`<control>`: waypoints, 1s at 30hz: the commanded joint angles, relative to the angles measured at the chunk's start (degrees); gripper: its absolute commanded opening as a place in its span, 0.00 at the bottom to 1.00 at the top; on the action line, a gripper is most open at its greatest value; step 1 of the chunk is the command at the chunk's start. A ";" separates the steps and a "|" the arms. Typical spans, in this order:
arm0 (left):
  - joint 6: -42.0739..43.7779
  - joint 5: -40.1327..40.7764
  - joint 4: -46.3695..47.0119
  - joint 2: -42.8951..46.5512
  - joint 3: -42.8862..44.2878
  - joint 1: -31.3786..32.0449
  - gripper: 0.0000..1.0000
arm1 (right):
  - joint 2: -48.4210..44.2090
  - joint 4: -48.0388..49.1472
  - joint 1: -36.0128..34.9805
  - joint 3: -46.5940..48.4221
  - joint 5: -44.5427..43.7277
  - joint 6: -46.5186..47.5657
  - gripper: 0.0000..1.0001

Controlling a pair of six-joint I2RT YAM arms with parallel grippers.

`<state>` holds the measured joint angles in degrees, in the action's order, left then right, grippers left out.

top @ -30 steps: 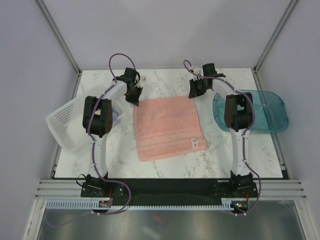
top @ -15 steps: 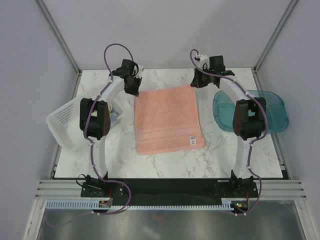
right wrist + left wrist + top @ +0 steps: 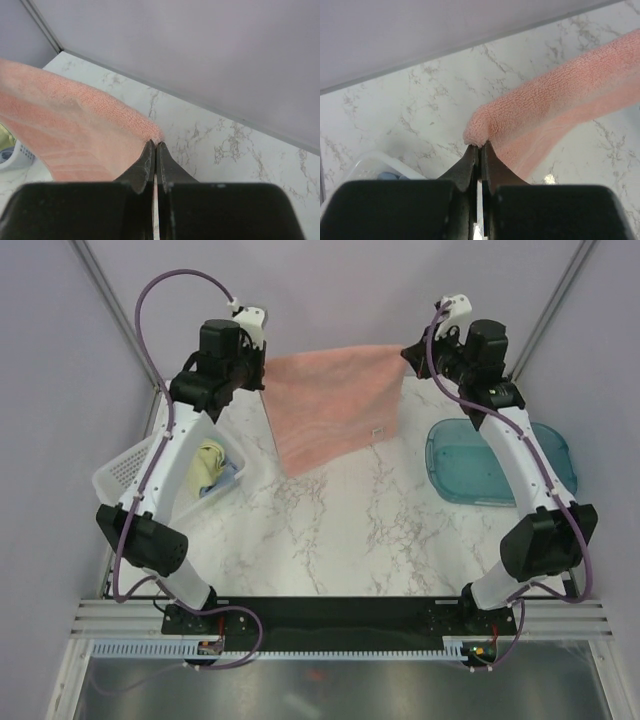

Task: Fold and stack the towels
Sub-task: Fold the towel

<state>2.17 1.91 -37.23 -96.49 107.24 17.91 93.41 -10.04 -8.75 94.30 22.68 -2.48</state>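
Observation:
A salmon-pink towel point(image 3: 330, 405) hangs in the air above the far part of the table, stretched between both arms, its lower edge drooping toward the marble. My left gripper point(image 3: 262, 362) is shut on the towel's far left corner point(image 3: 479, 131); the jaws pinch the cloth tip. My right gripper point(image 3: 406, 352) is shut on the far right corner point(image 3: 152, 131). A pale-yellow-and-teal towel point(image 3: 208, 468) and a bit of blue-grey cloth point(image 3: 228, 476) lie in the white basket.
The white perforated basket point(image 3: 130, 480) stands at the left edge of the marble table point(image 3: 340, 540). A teal translucent tray point(image 3: 500, 462) sits at the right, under the right arm. Grey walls close the back and sides.
Both grippers closed on the pink towel's far corners and rose, lifting it off the table, where it lay flat; it now hangs between them.

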 commanded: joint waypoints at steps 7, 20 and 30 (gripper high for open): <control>-3.32 3.18 1.64 19.21 -8.79 6.77 0.02 | -23.23 3.45 0.23 -11.31 0.08 -5.77 0.00; -9.30 -3.06 -5.83 36.99 -19.97 13.64 0.02 | -48.76 -3.49 0.23 -23.55 5.97 -18.78 0.00; -9.38 1.26 0.29 16.09 -24.01 9.43 0.02 | -31.46 5.61 0.23 -34.77 0.18 -19.14 0.00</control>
<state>-5.37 2.96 -39.75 -74.85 85.41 29.12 55.96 -9.21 -8.73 64.18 25.56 -20.21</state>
